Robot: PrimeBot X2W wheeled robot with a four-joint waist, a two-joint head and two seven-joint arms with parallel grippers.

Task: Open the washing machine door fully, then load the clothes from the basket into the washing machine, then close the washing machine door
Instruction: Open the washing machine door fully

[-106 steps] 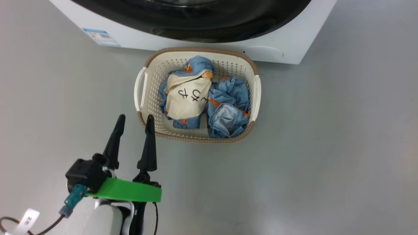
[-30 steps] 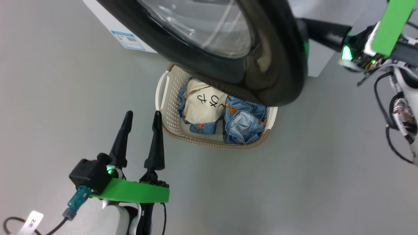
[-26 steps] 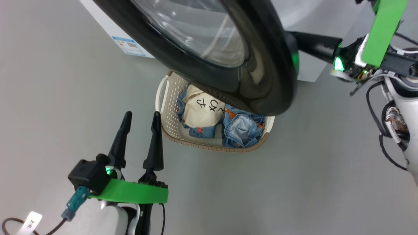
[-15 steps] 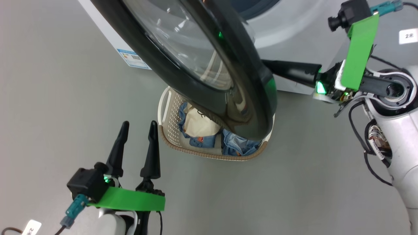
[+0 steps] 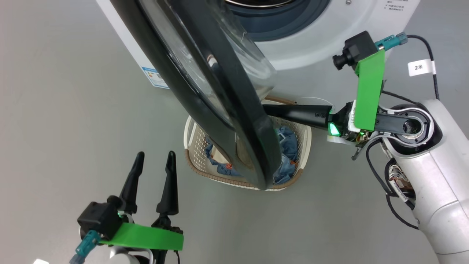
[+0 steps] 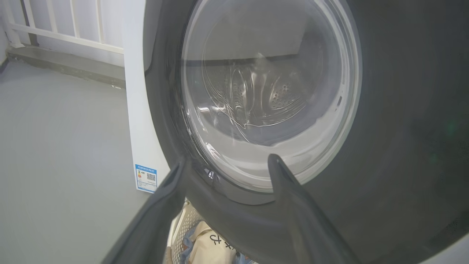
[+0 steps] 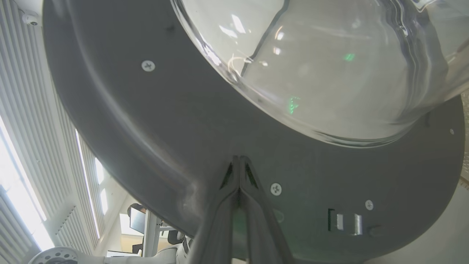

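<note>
Centre of the head frame: the washing machine door [image 5: 205, 84] stands swung out from the washing machine [image 5: 304, 47], nearly edge-on to me, running from the top left down to mid-frame. Door is partly open. Its lower edge hangs over the basket [image 5: 306, 139] and hides the middle of it. The basket sits on the grey floor [image 5: 55, 128] just in front of the machine. The clothes [image 5: 287, 146] are inside the basket, with blue fabric showing on both sides of the door edge.

My right gripper [image 5: 271, 110] reaches in from the right of the frame, fingers lying level, tips behind the door. On the right wrist view its fingers [image 7: 253, 205] are pressed flat together with nothing between them. The tips [image 7: 239, 158] sit up against the door's dark inner face, just below the glass bowl [image 7: 329, 66] and next to a screw [image 7: 275, 189].

My left gripper [image 5: 155, 154] is at the lower left of the head frame, jaws spread wide, empty, apart from the basket rim. On the left wrist view it [image 6: 227, 161] faces the door's outer side. The steel drum [image 6: 256, 95] shows through the window. The blue label sticker [image 6: 146, 178] is at the left, and a cream cloth with black characters [image 6: 209, 245] shows at the bottom edge.
</note>
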